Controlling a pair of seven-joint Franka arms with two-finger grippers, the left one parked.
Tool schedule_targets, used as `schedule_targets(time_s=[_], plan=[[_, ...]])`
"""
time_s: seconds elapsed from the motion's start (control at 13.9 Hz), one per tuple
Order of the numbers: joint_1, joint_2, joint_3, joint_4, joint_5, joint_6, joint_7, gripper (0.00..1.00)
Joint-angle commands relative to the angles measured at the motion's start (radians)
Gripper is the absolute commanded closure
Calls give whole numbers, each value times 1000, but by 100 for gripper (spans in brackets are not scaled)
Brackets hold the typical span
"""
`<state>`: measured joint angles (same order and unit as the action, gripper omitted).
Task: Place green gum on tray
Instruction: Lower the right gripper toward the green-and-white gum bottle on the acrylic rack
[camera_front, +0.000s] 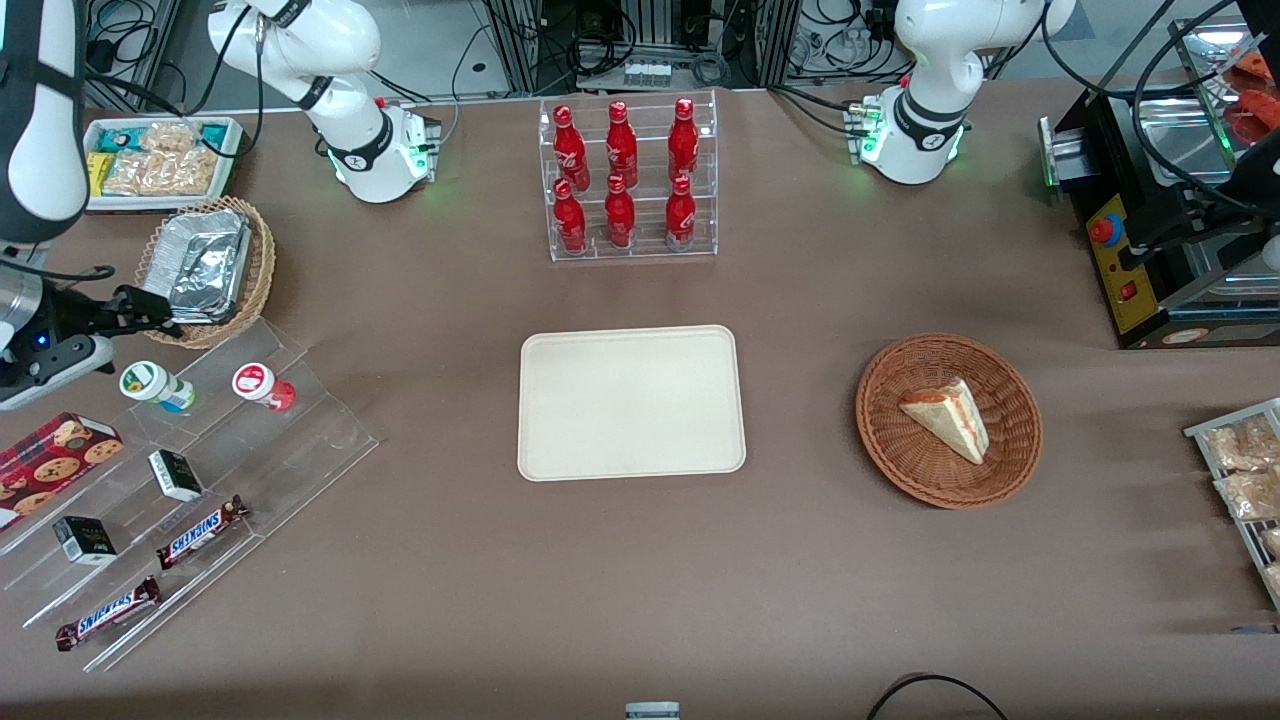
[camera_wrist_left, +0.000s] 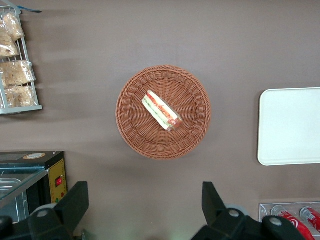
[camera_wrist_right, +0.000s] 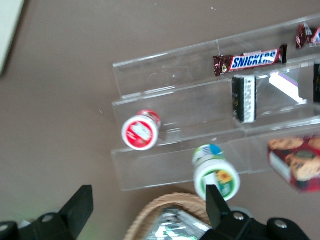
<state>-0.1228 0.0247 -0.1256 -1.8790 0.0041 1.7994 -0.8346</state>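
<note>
Right arm's gripper (camera_wrist_right: 147, 207), fingers spread wide and grasping nothing, hovers above the green-and-white-lidded gum bottle (camera_front: 156, 385) on the clear acrylic stepped shelf (camera_front: 300, 440).

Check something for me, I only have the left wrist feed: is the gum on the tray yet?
Observer: No. The front view shows the whole tray, and it is bare.
Operator: Where's the gum then?
Observer: The green gum sits on the clear rack toward the working arm's end of the table, beside a red-lid bottle.
Operator: Gripper?
Observer: The gripper is open and holds nothing. It hovers close to the gum, which lies next to one finger, not between the two.
</note>
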Motion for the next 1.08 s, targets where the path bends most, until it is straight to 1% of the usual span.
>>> schedule_targets(time_s=[0.0, 0.07, 0.14, 0.29, 1.01], plan=[[-47, 53, 1, -3, -15, 80, -238, 0], [-64, 67, 1, -3, -15, 107, -312, 0], [-75, 81, 1, -5, -15, 127, -342, 0], [-93, 93, 3, -18, -15, 159, -345, 0], [-116, 84, 1, -169, -15, 327, -353, 0]])
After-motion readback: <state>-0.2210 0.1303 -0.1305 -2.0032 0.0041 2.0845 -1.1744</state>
